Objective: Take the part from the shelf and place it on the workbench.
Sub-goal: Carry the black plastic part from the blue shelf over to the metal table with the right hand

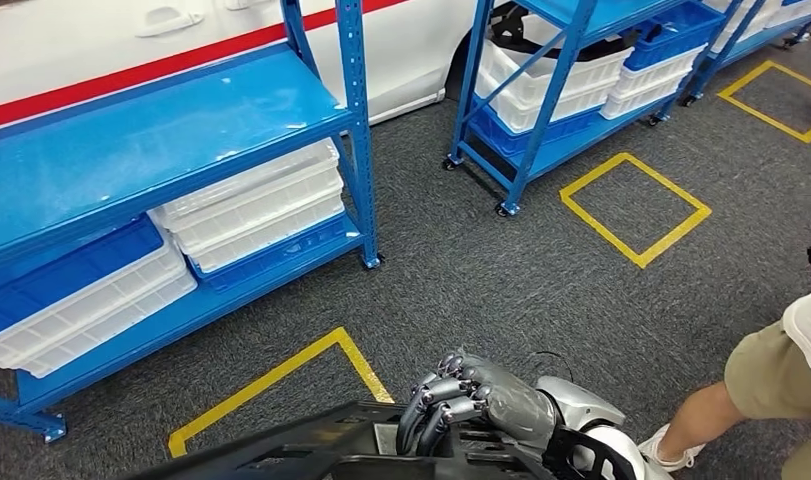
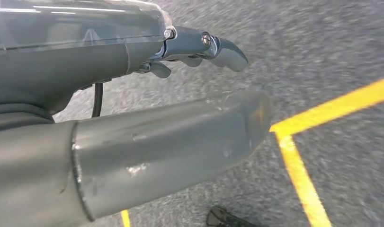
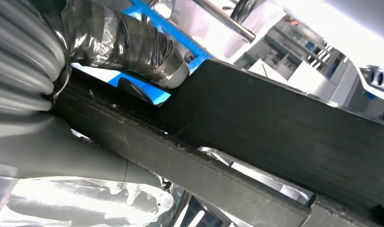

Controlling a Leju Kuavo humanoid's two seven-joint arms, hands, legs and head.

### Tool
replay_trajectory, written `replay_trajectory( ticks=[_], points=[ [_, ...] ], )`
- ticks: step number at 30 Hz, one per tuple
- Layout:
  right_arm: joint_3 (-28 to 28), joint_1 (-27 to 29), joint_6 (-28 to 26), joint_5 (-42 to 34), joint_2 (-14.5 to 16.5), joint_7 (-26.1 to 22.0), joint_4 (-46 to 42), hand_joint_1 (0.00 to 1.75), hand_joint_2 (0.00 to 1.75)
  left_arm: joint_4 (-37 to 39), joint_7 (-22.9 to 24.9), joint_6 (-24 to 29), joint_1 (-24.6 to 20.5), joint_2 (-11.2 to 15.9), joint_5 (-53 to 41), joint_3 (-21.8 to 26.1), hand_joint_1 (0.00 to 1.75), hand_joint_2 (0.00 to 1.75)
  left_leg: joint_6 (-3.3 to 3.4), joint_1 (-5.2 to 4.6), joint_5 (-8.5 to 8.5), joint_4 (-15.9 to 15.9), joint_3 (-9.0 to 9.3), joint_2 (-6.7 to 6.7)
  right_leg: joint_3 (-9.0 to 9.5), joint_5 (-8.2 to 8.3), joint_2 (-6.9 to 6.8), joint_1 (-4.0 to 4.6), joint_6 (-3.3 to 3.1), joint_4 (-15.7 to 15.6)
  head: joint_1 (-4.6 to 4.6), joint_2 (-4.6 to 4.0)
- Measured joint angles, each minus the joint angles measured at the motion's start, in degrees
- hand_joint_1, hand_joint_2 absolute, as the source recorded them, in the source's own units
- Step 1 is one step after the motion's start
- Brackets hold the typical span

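Observation:
In the head view my right hand [image 1: 473, 402] grips the edge of a large black part [image 1: 311, 452] at the bottom of the picture, with its fingers curled over the rim. Up close in the right wrist view, the flat, dark part [image 3: 275, 127] has my right hand [image 3: 85, 52] clamped on it and a taped finger pressed on its top. My left hand [image 2: 171, 142] hangs over the grey carpet with thumb and fingers apart and nothing in it.
A blue shelf [image 1: 161, 130] with white bins [image 1: 261, 205] stands at the left, and a second blue shelf [image 1: 571, 60] at the back. Yellow squares [image 1: 636, 205] mark the carpet. A person's leg [image 1: 726, 410] is at the right. A white vehicle [image 1: 401, 50] is behind.

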Motion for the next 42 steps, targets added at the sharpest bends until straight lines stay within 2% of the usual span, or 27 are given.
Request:
replay_trajectory(
  ticks=[2, 3, 4, 6, 8, 10, 12, 13, 14, 15, 17, 19, 21, 22, 24, 26, 27, 28, 29, 30, 32, 34, 35, 37, 39, 41, 42],
  points=[
    [0.4, -0.7, -0.3, 0.1, 0.4, -0.1, 0.0, 1.71, 1.75, 0.0, -0.9, -0.5, -0.3, 0.3, 0.0, 0.0, 0.00, 0.00, -0.41, -0.13, -0.19, 0.1, 0.26, 1.05, 4.46, 2.51, -2.62, 0.50, -0.81, -8.2, -0.01, 0.00],
    [0.6, -1.0, -0.4, 0.1, 0.5, -0.2, 0.0, 1.71, 1.75, 0.0, -1.3, -0.8, -0.4, 0.4, 0.0, 0.0, 0.00, 0.00, -0.76, -0.19, -0.29, 0.1, 0.38, 1.58, 5.57, 2.98, -3.43, 0.80, -1.19, -10.4, -0.02, 0.00],
    [0.8, -1.3, -0.5, 0.1, 0.6, -0.2, 0.0, 1.71, 1.75, 0.0, -1.6, -1.1, -0.5, 0.6, 0.0, 0.0, 0.00, 0.00, -1.14, -0.24, -0.36, 0.1, 0.46, 2.09, 5.70, 2.92, -3.62, 1.05, -1.45, -10.9, -0.02, 0.00],
    [1.1, -1.7, -0.6, 0.1, 0.9, -0.2, -0.1, 1.71, 1.75, 0.0, -2.1, -1.6, -0.9, 1.0, 0.0, 0.0, 0.00, 0.00, -1.96, -0.22, -0.55, 0.1, 0.60, 2.93, 5.49, 3.33, -2.15, 0.98, -1.91, -11.1, -0.03, 0.00],
    [1.4, -2.2, -0.6, 0.0, 1.1, -0.1, -0.1, 1.71, 1.75, 0.0, -2.5, -2.0, -1.2, 1.3, 0.0, 0.0, 0.00, 0.00, -2.53, -0.07, -2.22, 2.1, -0.13, 1.05, 5.51, 3.89, -0.92, 0.66, -2.64, -11.7, -0.04, 0.00],
    [1.7, -2.7, -0.5, -0.1, 1.5, 0.1, -0.1, 1.71, 1.75, 0.0, -2.7, -2.1, -1.3, 1.6, 0.0, 0.0, 0.00, 0.00, -2.80, 0.04, -6.21, 9.0, -3.16, -2.21, 5.33, 4.21, 0.35, 0.61, -3.12, -11.9, -0.07, 0.00],
    [2.3, -2.9, -0.3, -0.1, 1.7, 0.3, 0.0, 1.71, 1.75, 0.0, -2.7, -2.1, -1.2, 1.8, 0.0, 0.0, 0.00, 0.00, -2.87, 0.00, -9.09, 16.5, -6.83, -3.42, 5.10, 4.27, 1.86, 0.83, -3.25, -11.7, -0.08, 0.00],
    [2.5, -2.9, -0.1, -0.1, 1.8, 0.4, 0.0, 1.71, 1.75, 0.0, -2.7, -2.1, -1.1, 1.8, 0.0, 0.0, 0.00, 0.00, -2.82, -0.03, -8.79, 17.6, -7.53, -3.55, 5.08, 4.27, 2.60, 0.94, -3.27, -11.6, -0.08, 0.00],
    [2.7, -2.9, 0.0, -0.1, 1.8, 0.4, 0.0, 1.71, 1.75, 0.0, -2.8, -2.1, -1.2, 1.9, 0.0, 0.0, 0.00, 0.00, -2.70, -0.03, -7.38, 16.5, -7.20, -3.67, 5.12, 4.27, 3.39, 1.02, -3.28, -11.5, -0.07, 0.00],
    [2.8, -3.0, 0.1, -0.2, 1.8, 0.4, 0.0, 1.71, 1.75, 0.0, -2.8, -2.1, -1.2, 1.9, 0.0, 0.0, 0.00, 0.00, -2.52, -0.03, -5.05, 13.0, -5.74, -4.10, 5.22, 4.25, 4.16, 1.07, -3.26, -11.4, -0.07, 0.00],
    [3.0, -3.1, 0.2, -0.3, 1.8, 0.4, 0.0, 1.71, 1.75, 0.0, -2.9, -2.1, -1.3, 2.1, 0.0, 0.0, 0.00, 0.00, -2.10, 0.09, -1.12, 4.6, -2.19, -7.00, 5.23, 4.22, 5.58, 1.09, -3.09, -11.3, -0.04, 0.00],
    [3.2, -3.3, 0.4, -0.6, 1.8, 0.4, 0.2, 1.71, 1.75, -0.1, -3.0, -2.1, -1.3, 2.3, 0.1, 0.0, 0.00, 0.00, -1.76, 0.04, -0.13, 0.7, -0.61, -9.13, 4.76, 4.36, 6.99, 0.95, -2.52, -11.1, -0.02, 0.00],
    [3.2, -3.3, 0.8, -1.0, 1.8, 0.4, 0.3, 1.71, 1.75, -0.1, -3.2, -2.2, -1.5, 2.3, 0.2, 0.1, 0.00, 0.00, -1.24, -0.01, -0.04, 0.3, -0.49, -8.09, 4.17, 4.62, 8.34, 0.73, -1.70, -11.0, 0.00, 0.00],
    [3.2, -3.3, 1.1, -1.2, 1.7, 0.5, 0.3, 1.71, 1.75, -0.1, -3.3, -2.2, -1.7, 2.3, 0.4, 0.1, 0.00, 0.00, -0.88, 0.06, 0.13, 0.2, -0.44, -7.32, 3.83, 4.43, 8.02, 0.74, -1.37, -10.6, 0.02, 0.00],
    [3.3, -3.7, 1.9, -2.0, 1.7, 0.6, 0.5, 1.71, 1.75, -0.1, -3.5, -2.3, -1.8, 2.2, 0.8, 0.2, 0.00, 0.00, -0.17, 0.20, 0.39, -0.2, -0.32, -5.67, 1.96, 2.13, 5.15, 0.90, -0.88, -6.9, 0.22, 0.00],
    [3.4, -4.1, 2.8, -2.9, 1.8, 0.8, 0.8, 1.71, 1.75, -0.1, -3.7, -2.3, -1.7, 2.1, 1.3, 0.6, 0.00, 0.00, 0.15, -0.05, 0.29, -0.2, -0.32, -3.99, -1.93, -1.81, 2.09, 0.74, -0.48, 1.0, 0.40, 0.00],
    [3.6, -4.3, 3.2, -3.4, 1.8, 1.0, 1.0, 1.71, 1.75, -0.1, -3.8, -2.3, -1.6, 2.0, 1.4, 0.8, 0.00, 0.00, 0.19, -0.12, 0.22, -0.1, -0.32, -3.13, -3.72, -3.07, 1.52, 0.56, -0.29, 4.6, 0.41, 0.00],
    [3.7, -4.4, 3.4, -3.8, 1.9, 1.2, 1.1, 1.71, 1.75, -0.1, -3.9, -2.3, -1.6, 2.0, 1.6, 1.0, 0.00, 0.00, 0.16, -0.14, 0.11, -0.1, -0.31, -2.28, -4.72, -3.35, 1.22, 0.36, -0.15, 6.6, 0.41, 0.00],
    [3.9, -4.5, 3.6, -4.1, 2.0, 1.4, 1.3, 1.71, 1.75, -0.1, -4.0, -2.3, -1.6, 1.9, 1.7, 1.2, 0.00, 0.00, 0.10, -0.14, -0.02, 0.0, -0.27, -1.53, -4.50, -2.48, 1.01, 0.20, -0.09, 6.2, 0.42, 0.00],
    [4.0, -4.7, 3.7, -4.3, 2.0, 1.5, 1.4, 1.71, 1.75, -0.1, -4.0, -2.3, -1.7, 1.8, 1.7, 1.3, 0.00, 0.00, -0.02, -0.14, -0.18, 0.1, -0.12, -0.85, -2.97, -0.74, 0.65, 0.10, -0.14, 3.4, 0.42, 0.00],
    [4.1, -5.1, 4.1, -4.7, 2.2, 1.7, 1.4, 1.71, 1.75, -0.1, -4.1, -2.3, -1.7, 1.7, 1.7, 1.3, 0.00, 0.00, -0.42, -0.23, -0.59, 0.2, 0.33, 0.34, 1.72, 2.70, -1.58, 0.42, -0.65, -5.2, 0.43, 0.00],
    [4.2, -5.5, 4.6, -5.3, 2.4, 2.1, 1.5, 1.71, 1.75, -0.1, -4.2, -2.3, -1.8, 1.6, 1.7, 1.3, 0.00, 0.00, -1.04, -0.39, -0.96, 0.2, 0.69, 1.33, 4.26, 3.80, -3.26, 1.05, -1.37, -10.1, 0.44, 0.00],
    [4.2, -5.6, 4.7, -5.6, 2.6, 2.4, 1.6, 1.71, 1.75, -0.1, -4.3, -2.3, -1.8, 1.5, 1.5, 1.3, 0.00, 0.00, -1.38, -0.47, -1.08, 0.1, 0.82, 1.87, 4.33, 3.63, -3.21, 1.33, -1.65, -10.5, 0.44, 0.00],
    [4.2, -5.6, 4.8, -6.1, 2.7, 2.7, 1.6, 1.71, 1.75, -0.1, -4.3, -2.3, -2.0, 1.5, 1.2, 1.3, 0.00, 0.00, -1.99, -0.38, -1.39, 0.1, 1.07, 2.56, 4.27, 3.91, -1.88, 1.22, -2.19, -10.9, 0.45, 0.00],
    [4.3, -5.8, 4.9, -6.5, 3.1, 2.9, 1.6, 1.71, 1.75, -0.1, -4.3, -2.3, -2.0, 1.5, 0.8, 1.3, 0.00, 0.00, -2.45, -0.15, -3.37, 2.7, 0.06, 0.36, 4.41, 4.26, -0.69, 0.90, -2.88, -11.4, 0.45, 0.00],
    [4.3, -5.9, 5.0, -6.8, 3.5, 3.3, 1.7, 1.71, 1.75, -0.1, -4.1, -2.2, -1.8, 1.5, 0.5, 1.3, 0.00, 0.00, -2.66, -0.03, -7.32, 10.2, -3.42, -2.71, 4.45, 4.38, 0.52, 0.87, -3.31, -11.5, 0.44, 0.00],
    [4.3, -5.9, 5.0, -6.8, 3.6, 3.4, 1.8, 1.71, 1.75, -0.1, -4.0, -2.2, -1.7, 1.5, 0.4, 1.3, 0.00, 0.00, -2.71, -0.03, -8.96, 14.4, -5.53, -3.32, 4.46, 4.37, 1.20, 0.96, -3.38, -11.5, 0.44, 0.00]
  ],
)
